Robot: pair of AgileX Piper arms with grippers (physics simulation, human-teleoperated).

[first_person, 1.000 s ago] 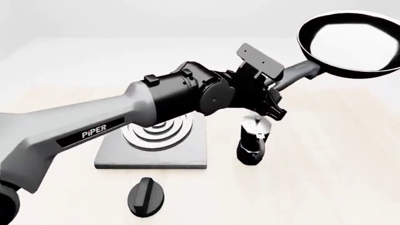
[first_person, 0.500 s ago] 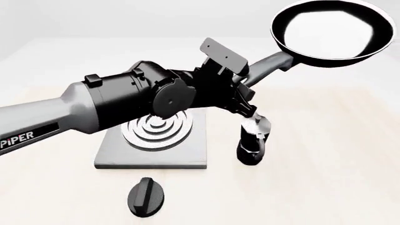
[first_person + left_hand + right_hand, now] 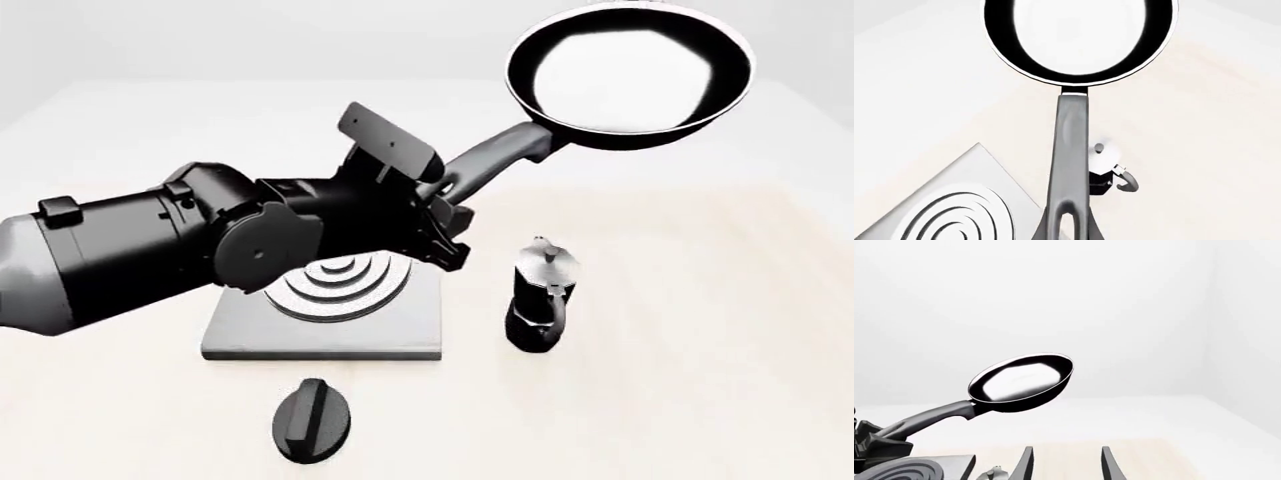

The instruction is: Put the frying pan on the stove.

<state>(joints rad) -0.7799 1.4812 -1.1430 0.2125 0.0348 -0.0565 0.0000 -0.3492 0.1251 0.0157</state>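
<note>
Left gripper (image 3: pixel 447 195) jaws clamped on handle of frying pan (image 3: pixel 627 80); pan held in air, far right of stove (image 3: pixel 327 300), above surface (image 3: pixel 694 380). Stove flat on surface, near left. Moka pot (image 3: pixel 541 295) upright just right of stove. Black knob (image 3: pixel 314 420) near edge. Right gripper (image 3: pixel 1066 465) jaws apart, holding nothing.

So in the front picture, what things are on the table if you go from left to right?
Knob and stove overlap, so their order is unclear; after them comes the moka pot. The frying pan is in the air, furthest right.
</note>
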